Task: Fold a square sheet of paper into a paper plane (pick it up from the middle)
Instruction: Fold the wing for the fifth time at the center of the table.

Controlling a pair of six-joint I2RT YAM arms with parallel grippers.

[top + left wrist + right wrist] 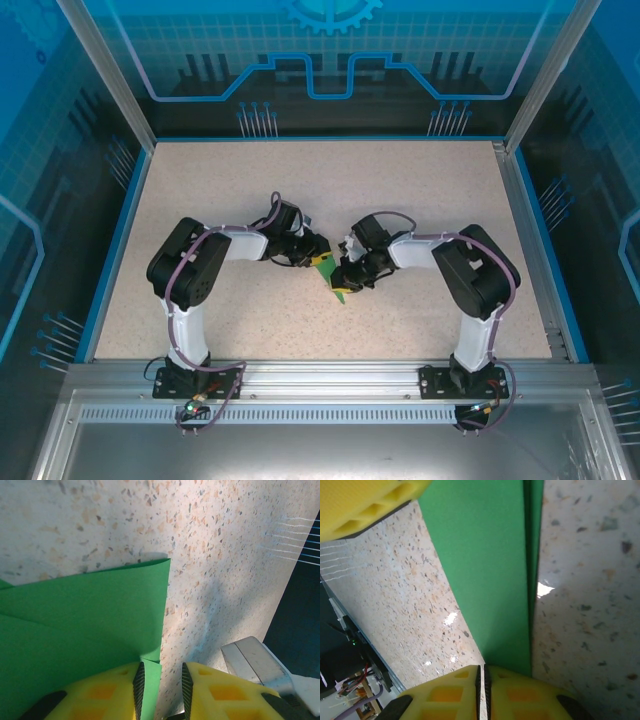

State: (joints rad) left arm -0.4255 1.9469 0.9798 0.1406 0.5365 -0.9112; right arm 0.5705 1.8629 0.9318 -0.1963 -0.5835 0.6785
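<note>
The green sheet of paper (337, 283) lies folded in layers on the speckled table, a slim pointed shape between the two grippers. In the left wrist view the folded paper (85, 625) covers the left half, and its right edge runs down into the gap of my left gripper (162, 672). The jaws stand apart, with bare table showing between them. In the right wrist view my right gripper (482, 669) has its yellow fingers almost touching, and the paper (485, 570) runs under the right finger. From above, the left gripper (318, 250) and right gripper (345, 272) meet over the paper.
A yellow finger of the left gripper (360, 505) shows at the top left of the right wrist view. A grey metal part (255, 662) sits just right of the left gripper's fingers. Blue rails (115, 240) edge the table, with an aluminium frame at the front.
</note>
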